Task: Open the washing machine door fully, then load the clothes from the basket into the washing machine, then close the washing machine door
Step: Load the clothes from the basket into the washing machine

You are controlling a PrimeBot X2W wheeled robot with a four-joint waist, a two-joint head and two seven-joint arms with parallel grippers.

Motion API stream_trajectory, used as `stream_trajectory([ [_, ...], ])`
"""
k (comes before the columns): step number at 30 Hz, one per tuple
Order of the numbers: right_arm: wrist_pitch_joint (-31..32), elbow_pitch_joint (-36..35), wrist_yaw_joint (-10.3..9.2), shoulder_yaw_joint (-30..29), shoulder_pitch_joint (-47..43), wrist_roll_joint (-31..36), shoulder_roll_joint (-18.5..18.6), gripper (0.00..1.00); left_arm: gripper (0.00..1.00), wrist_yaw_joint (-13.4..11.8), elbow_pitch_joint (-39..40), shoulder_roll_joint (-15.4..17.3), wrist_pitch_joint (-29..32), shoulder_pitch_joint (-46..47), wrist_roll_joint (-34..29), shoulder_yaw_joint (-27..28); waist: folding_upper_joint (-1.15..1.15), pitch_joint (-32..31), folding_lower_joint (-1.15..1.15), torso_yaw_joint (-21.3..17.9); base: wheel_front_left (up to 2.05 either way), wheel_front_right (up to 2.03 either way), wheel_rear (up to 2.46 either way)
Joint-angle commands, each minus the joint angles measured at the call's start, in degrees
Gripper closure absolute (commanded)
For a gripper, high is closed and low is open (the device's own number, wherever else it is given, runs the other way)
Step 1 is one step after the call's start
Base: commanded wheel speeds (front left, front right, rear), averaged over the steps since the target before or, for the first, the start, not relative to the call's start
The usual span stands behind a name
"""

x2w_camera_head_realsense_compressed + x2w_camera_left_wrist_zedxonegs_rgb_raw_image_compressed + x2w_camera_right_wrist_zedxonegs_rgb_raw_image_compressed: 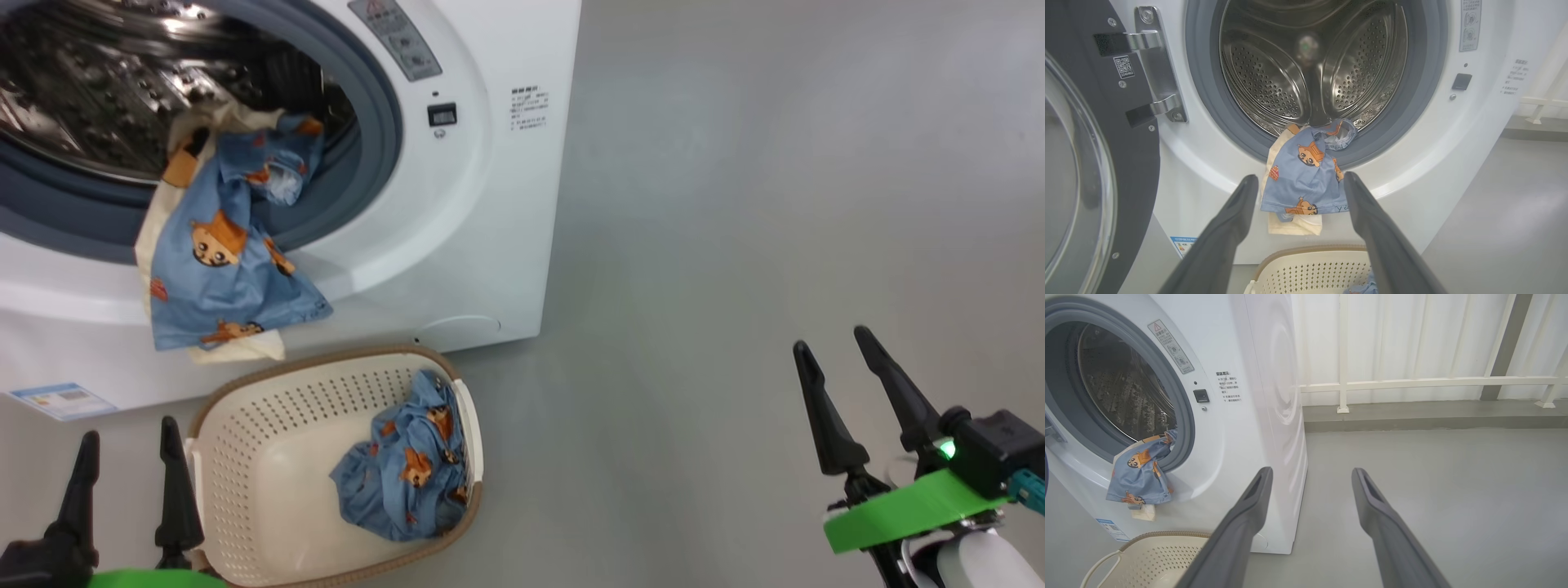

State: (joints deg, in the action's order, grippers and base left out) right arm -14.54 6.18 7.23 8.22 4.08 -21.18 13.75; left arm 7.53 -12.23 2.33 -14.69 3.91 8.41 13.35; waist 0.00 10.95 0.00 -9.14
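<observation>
My left gripper (128, 429) wide, empty, soft blue garment (1306, 183) hanging lengthwise off grey rubber drum lip (1202, 81) beyond its fingertips, another garment (408, 474) crumpled in perforated basket (269, 425) beside them, right gripper (831, 339) likewise.

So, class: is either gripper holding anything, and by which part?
Nothing is held. The left gripper and right gripper both stand open and empty; the clothes hang from the washing machine and lie in the basket.

The grey floor (735, 204) carries the washing machine (498, 245) and, just before it, the basket (269, 425).
</observation>
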Motion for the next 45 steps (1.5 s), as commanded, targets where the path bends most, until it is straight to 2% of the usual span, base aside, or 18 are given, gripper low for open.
stream_trajectory([
  [1,-0.5,-1.7,0.25,1.1,2.2,0.2,0.6,0.0,0.0,-0.1,0.5,0.7,-0.3,2.2,-0.4,1.4,0.0,1.9,0.0,-0.2,0.0,0.0,0.0],
  [21,-0.5,-2.7,0.25,2.8,11.4,1.2,-2.0,0.0,0.0,-0.1,-6.5,4.8,-0.3,14.7,-0.2,0.6,0.0,14.7,0.0,-0.9,0.0,0.0,0.0],
  [45,-0.5,-3.8,0.25,3.2,18.3,2.0,-4.1,0.0,0.0,0.0,-18.0,9.1,-0.3,30.9,0.2,0.2,0.0,26.0,0.0,-1.2,0.0,0.0,0.0],
])
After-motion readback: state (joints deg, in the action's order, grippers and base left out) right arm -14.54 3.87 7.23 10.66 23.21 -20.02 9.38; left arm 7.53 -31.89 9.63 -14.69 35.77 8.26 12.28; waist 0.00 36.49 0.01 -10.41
